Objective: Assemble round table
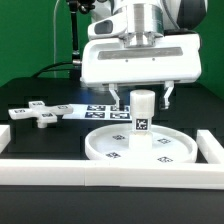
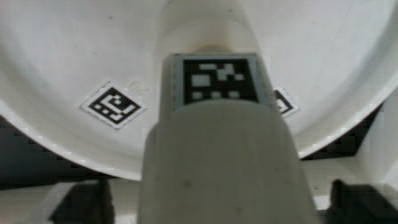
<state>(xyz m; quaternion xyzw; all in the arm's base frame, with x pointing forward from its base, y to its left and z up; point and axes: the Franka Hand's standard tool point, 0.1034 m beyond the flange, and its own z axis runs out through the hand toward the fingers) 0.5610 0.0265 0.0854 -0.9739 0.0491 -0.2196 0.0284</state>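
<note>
Hangs straight above the leg (image 1: 143, 120) with the hand (image 1: 142, 99) released: jaws spread wide, one finger (image 1: 118, 97) at the leg's nine o'clock and the other at its three o'clock in the exterior view, with a clear gap on each side. Grasps nothing.

Shows the leg as a short thick white cylinder, upright at the middle of the round disc (image 1: 110, 148), with a black-and-white tag (image 1: 142, 126) on its near face. Finds the disc flat on the dark surface (image 1: 50, 97), rim up, with more tags on its floor around the leg's base.

Places the cross-shaped foot (image 1: 40, 113) at ten o'clock from the disc, well apart from it, flat on the surface and just beside the marker board (image 1: 92, 108). Puts that board at eleven o'clock from the disc, behind its rim.

Fences the scene with white bars (image 1: 100, 172): one along six o'clock, another at three o'clock.

From the wrist, looks down along the leg (image 2: 214, 150) onto the disc (image 2: 89, 45). Catches dark fingertips (image 2: 71, 200) standing off both flanks of the leg, touching neither.
</note>
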